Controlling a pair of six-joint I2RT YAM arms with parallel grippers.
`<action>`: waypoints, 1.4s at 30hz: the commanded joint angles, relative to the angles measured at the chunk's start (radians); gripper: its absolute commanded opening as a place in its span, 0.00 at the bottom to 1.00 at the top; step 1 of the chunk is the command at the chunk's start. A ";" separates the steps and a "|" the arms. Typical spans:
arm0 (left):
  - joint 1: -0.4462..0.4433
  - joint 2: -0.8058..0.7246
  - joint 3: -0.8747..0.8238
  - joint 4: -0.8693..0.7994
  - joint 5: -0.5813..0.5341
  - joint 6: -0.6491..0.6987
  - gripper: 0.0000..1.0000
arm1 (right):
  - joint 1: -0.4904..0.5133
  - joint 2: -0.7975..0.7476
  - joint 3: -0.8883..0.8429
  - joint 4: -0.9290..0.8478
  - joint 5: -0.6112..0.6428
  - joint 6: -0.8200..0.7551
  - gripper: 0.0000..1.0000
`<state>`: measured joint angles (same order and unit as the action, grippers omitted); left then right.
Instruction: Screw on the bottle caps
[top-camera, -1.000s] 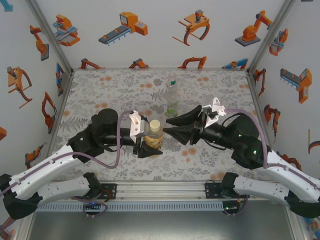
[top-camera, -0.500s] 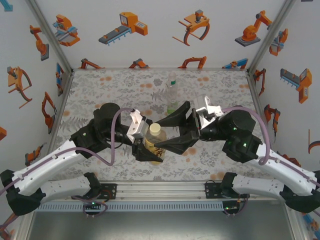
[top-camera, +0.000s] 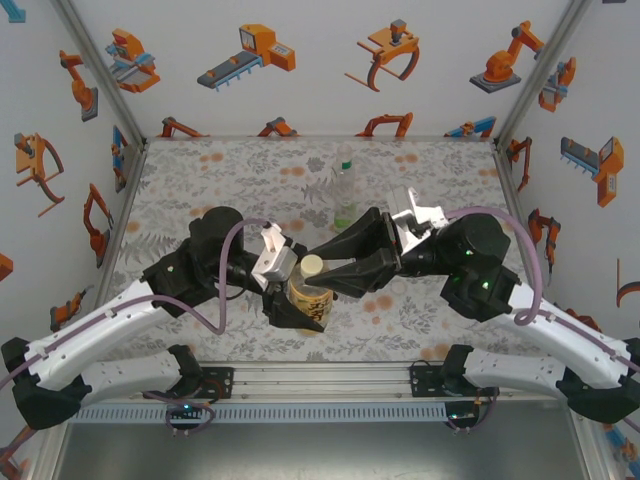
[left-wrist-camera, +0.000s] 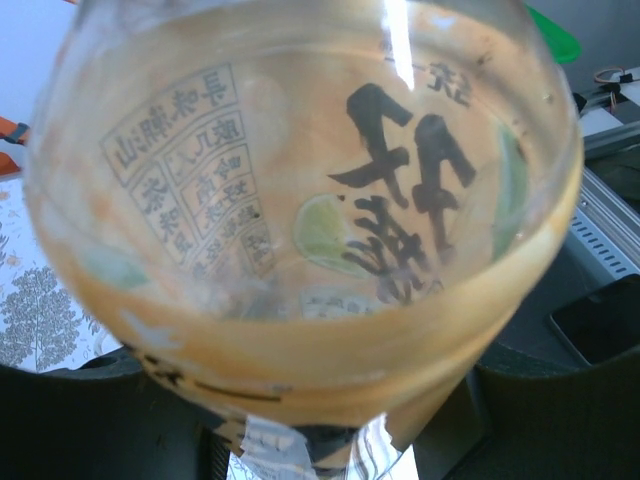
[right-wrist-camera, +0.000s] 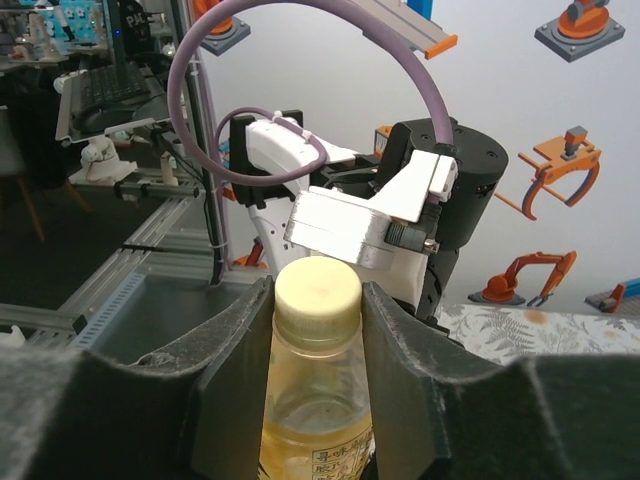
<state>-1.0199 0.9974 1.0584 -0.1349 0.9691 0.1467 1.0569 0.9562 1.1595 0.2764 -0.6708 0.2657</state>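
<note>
Standing here, I'd say the job is partway through its last bottle. The left gripper (top-camera: 298, 315) is clamped round the body of the amber bottle (top-camera: 308, 293), holding it off the table (top-camera: 200, 180) just below the centre of the overhead frame. In the left wrist view the printed label is right up against the lens. The pale yellow cap (right-wrist-camera: 318, 290) sits on the neck, and the right gripper (top-camera: 322, 268) has its dark fingers (right-wrist-camera: 235, 360) against either side of it, so it looks pinched for turning. Whether the cap is threaded down or merely resting there I cannot tell. In the upper middle of the overhead frame a clear bottle (top-camera: 343, 195) stands well apart. Its green cap is already on, so I'd count it as work done.
</note>
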 joint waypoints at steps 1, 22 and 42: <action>0.009 -0.022 0.012 0.033 0.005 -0.004 0.00 | 0.005 -0.039 0.013 0.055 -0.115 0.032 0.37; 0.009 0.013 0.029 0.028 0.043 -0.019 0.00 | 0.006 -0.085 -0.020 0.060 -0.090 -0.004 0.50; 0.009 0.014 0.027 0.058 0.060 -0.028 0.00 | 0.006 -0.080 -0.056 0.055 -0.013 -0.016 0.38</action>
<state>-1.0134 1.0214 1.0603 -0.1192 0.9993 0.1352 1.0573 0.8951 1.1118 0.3405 -0.7052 0.2737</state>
